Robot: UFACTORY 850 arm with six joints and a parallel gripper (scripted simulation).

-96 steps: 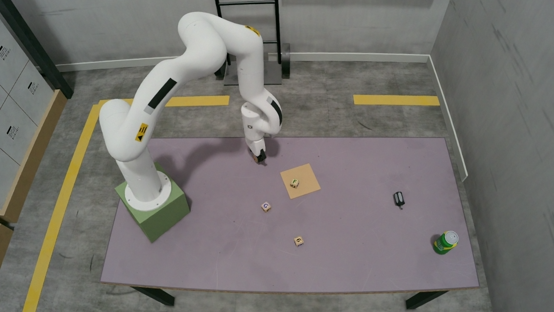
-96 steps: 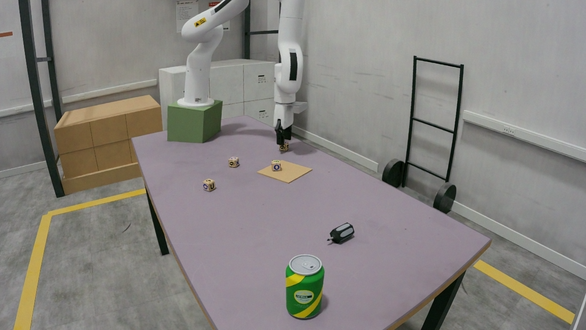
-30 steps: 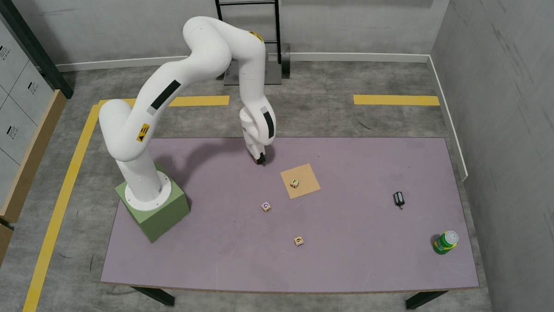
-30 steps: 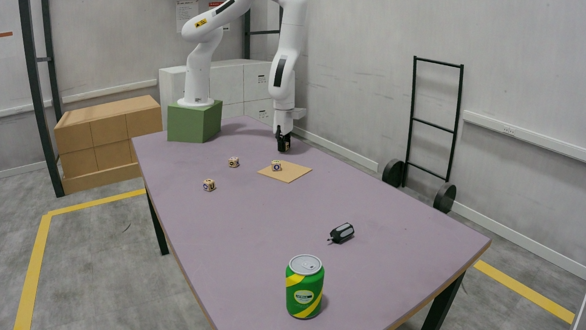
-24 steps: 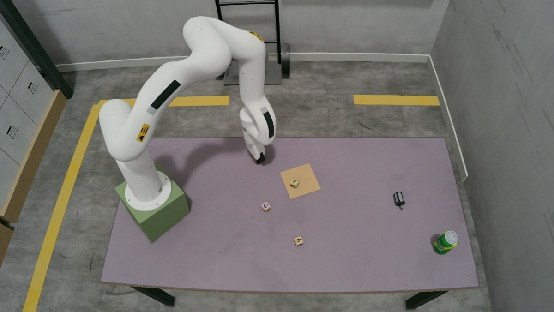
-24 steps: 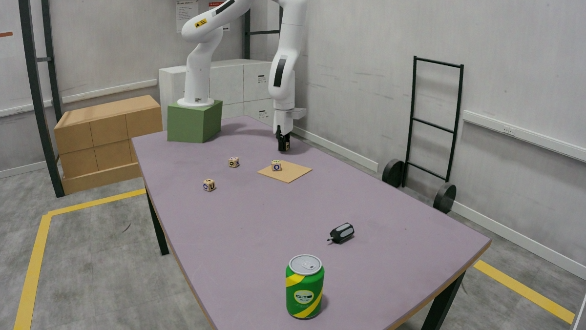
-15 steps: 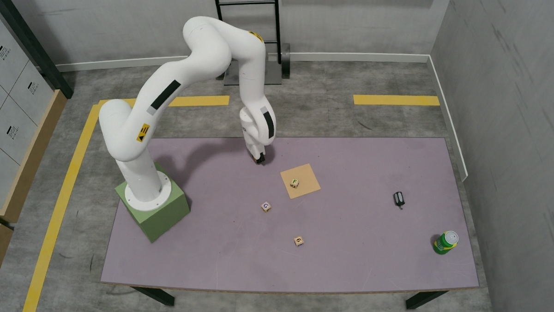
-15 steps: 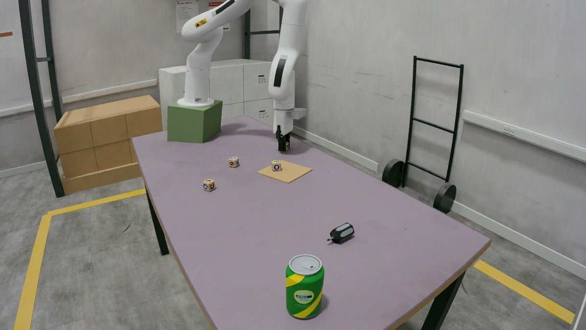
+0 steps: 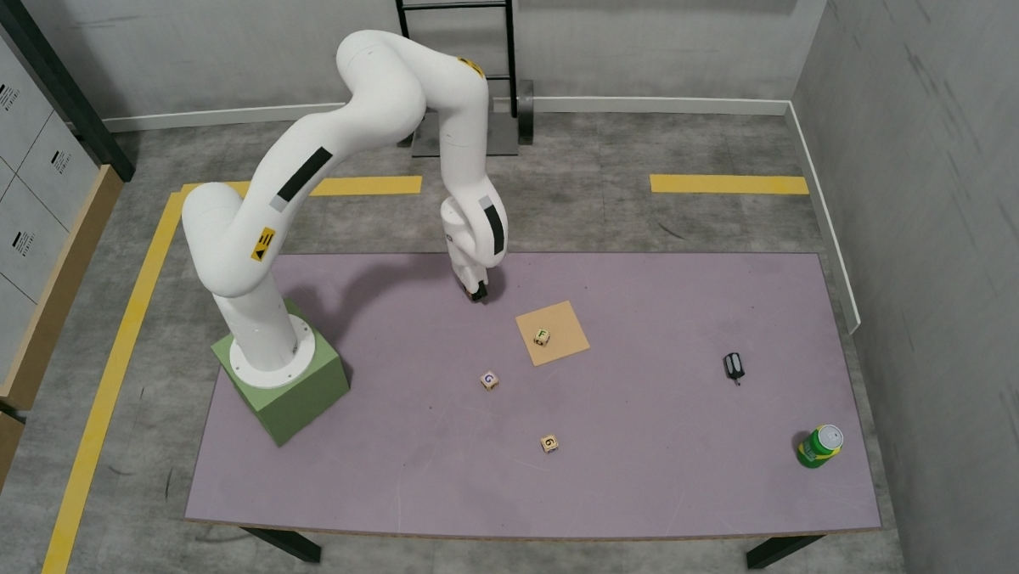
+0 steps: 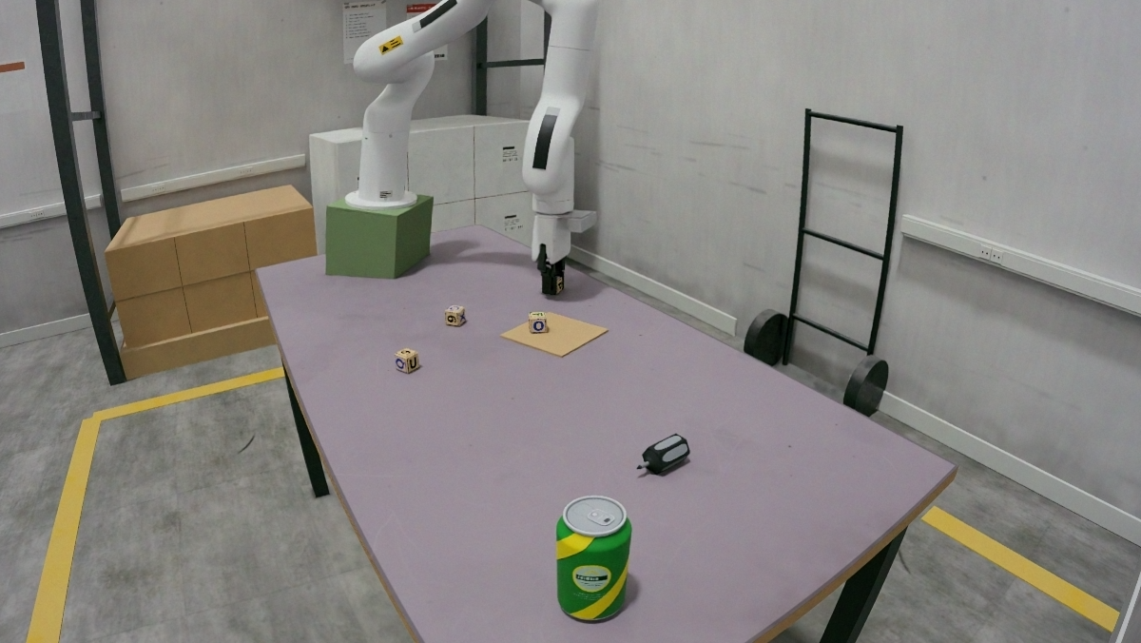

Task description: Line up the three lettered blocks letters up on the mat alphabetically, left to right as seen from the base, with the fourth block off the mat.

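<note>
An orange mat (image 9: pixel 552 332) lies near the table's middle, and it also shows in the exterior view (image 10: pixel 553 333). A block with F on top (image 9: pixel 542 336) (image 10: pixel 537 321) sits on the mat. A block with G on top (image 9: pixel 489 379) lies off the mat toward the front (image 10: pixel 454 315). A block with 9 on top (image 9: pixel 548 443) lies farther out (image 10: pixel 407 360). My gripper (image 9: pixel 478 292) is down at the table behind the mat and is shut on a fourth block (image 10: pixel 556 283). Its top face is hidden by the fingers.
A green can (image 9: pixel 819 446) (image 10: pixel 592 568) stands at the table's front right corner. A small black tool (image 9: pixel 734 366) (image 10: pixel 664 453) lies right of the mat. The green base block (image 9: pixel 280 378) stands at the left end.
</note>
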